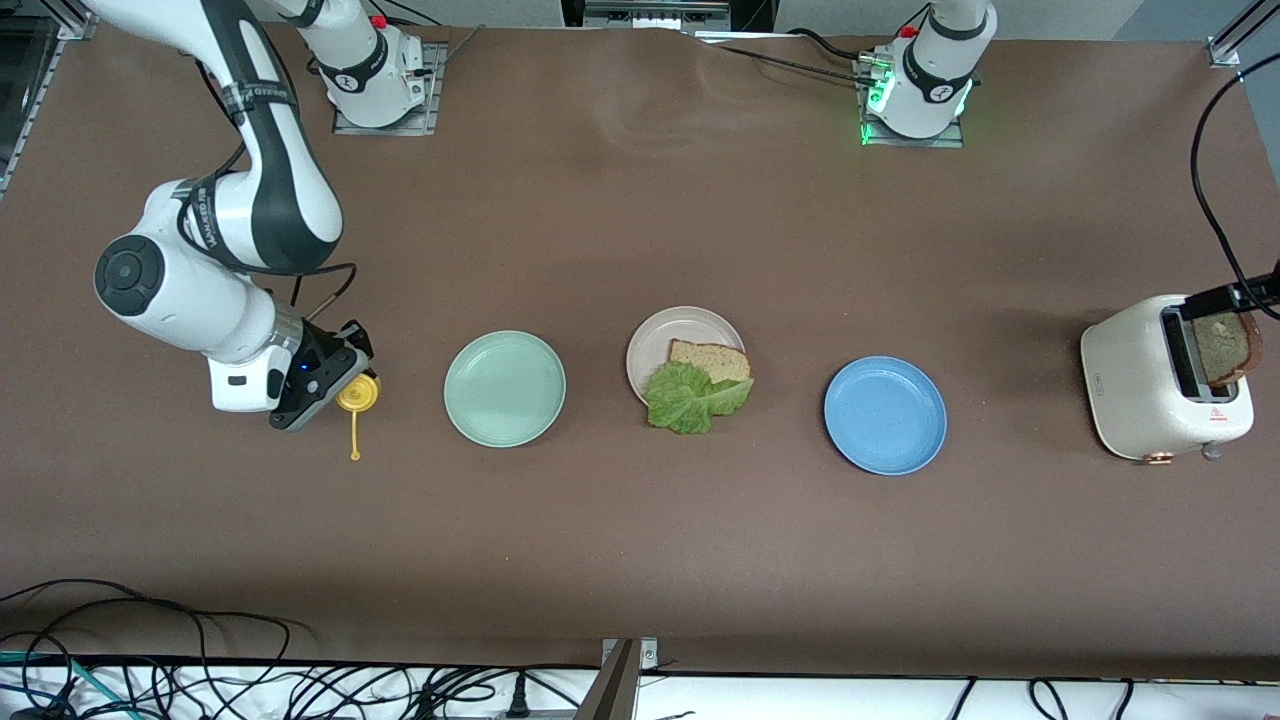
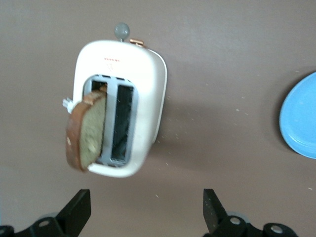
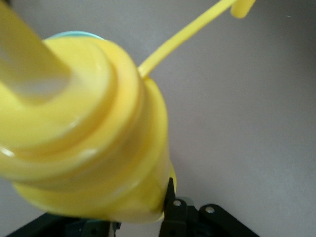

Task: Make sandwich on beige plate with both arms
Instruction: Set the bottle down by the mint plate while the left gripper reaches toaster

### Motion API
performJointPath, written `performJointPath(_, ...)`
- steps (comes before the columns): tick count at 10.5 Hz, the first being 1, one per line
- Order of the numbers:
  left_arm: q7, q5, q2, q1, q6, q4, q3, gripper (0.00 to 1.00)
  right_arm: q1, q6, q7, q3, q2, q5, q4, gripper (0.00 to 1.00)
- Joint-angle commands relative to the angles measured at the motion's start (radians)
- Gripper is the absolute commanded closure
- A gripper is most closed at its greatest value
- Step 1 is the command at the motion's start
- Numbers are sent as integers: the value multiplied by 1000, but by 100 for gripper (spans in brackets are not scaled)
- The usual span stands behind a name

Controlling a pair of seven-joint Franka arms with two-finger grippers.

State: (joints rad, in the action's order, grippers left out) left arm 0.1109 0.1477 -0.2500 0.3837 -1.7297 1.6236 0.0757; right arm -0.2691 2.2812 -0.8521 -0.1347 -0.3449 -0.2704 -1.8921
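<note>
The beige plate (image 1: 660, 340) lies mid-table with one brown bread slice (image 1: 712, 360) on it and a green lettuce leaf (image 1: 692, 398) that overlaps the slice and the plate's rim. A second bread slice (image 1: 1230, 350) (image 2: 87, 131) sticks out of a slot of the white toaster (image 1: 1150, 390) (image 2: 143, 79). My left gripper (image 2: 145, 196) (image 1: 1240, 296) hangs open over the toaster, holding nothing. My right gripper (image 1: 330, 385) (image 3: 111, 212) is shut on a yellow squeeze bottle (image 1: 357, 392) (image 3: 84, 138) at the right arm's end of the table; its cap dangles on a strap (image 1: 355, 440).
A mint green plate (image 1: 505, 388) lies between the bottle and the beige plate. A blue plate (image 1: 885, 414) (image 2: 301, 118) lies between the beige plate and the toaster. Cables run along the table's edge nearest the front camera.
</note>
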Motion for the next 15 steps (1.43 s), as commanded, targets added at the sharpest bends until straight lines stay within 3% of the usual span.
performJointPath(1,120,20,-76,75,-37,-36,12,0,48,153,-158,49,47,-102,-140,100)
performJointPath(3,127,18,-127,112,-41,-31,12,0,68,205,-299,70,0,-226,-159,100)
performJointPath(5,127,33,-149,119,-41,-31,12,0,70,228,-489,73,-55,-427,-157,100)
performJointPath(6,127,35,-153,119,-41,-31,12,5,71,228,-569,73,-81,-513,-154,100)
performJointPath(7,127,35,-164,121,-42,-36,12,6,73,227,-629,72,-95,-564,-153,100)
performJointPath(10,128,102,-169,123,-68,-36,13,1,96,225,-671,73,-123,-576,-153,100)
performJointPath(12,125,99,-176,121,-68,-36,13,41,100,225,-673,73,-137,-578,-147,100)
performJointPath(13,124,98,-190,121,-70,-37,13,57,102,225,-673,73,-144,-582,-145,100)
performJointPath(14,124,102,-199,121,-71,-39,13,75,102,225,-673,73,-146,-598,-143,87)
performJointPath(15,125,110,-198,119,-71,-41,13,99,103,224,-673,73,-151,-599,-139,86)
